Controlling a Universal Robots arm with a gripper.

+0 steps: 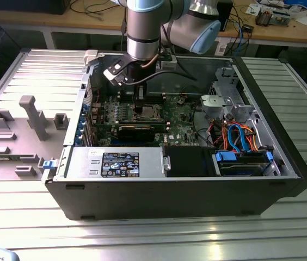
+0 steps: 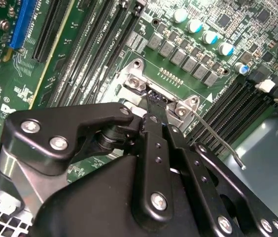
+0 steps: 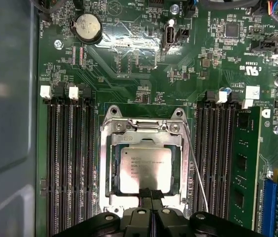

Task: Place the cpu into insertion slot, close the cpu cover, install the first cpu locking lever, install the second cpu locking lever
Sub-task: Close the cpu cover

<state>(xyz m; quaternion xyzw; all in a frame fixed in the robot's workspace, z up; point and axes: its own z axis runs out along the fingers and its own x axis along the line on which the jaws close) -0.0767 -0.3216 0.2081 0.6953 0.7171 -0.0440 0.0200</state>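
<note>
Fig. The small flat square cpu point(image 3: 145, 169) with a silver-grey metal top lay seated in the silver-rimmed square insertion slot point(image 3: 104, 165) on the green motherboard point(image 3: 129, 74). The thin silver cpu cover point(image 3: 146, 139), a frame with a cut-out centre, lay flat around the chip. The black gripper point(image 3: 151, 193) stood at the socket's edge with its fingertips pressed together and nothing pinched between them. A thin wire lever point(image 3: 201, 187) ran alongside the socket. In the exterior view the arm reached down into the open black computer case point(image 1: 170, 196).
</note>
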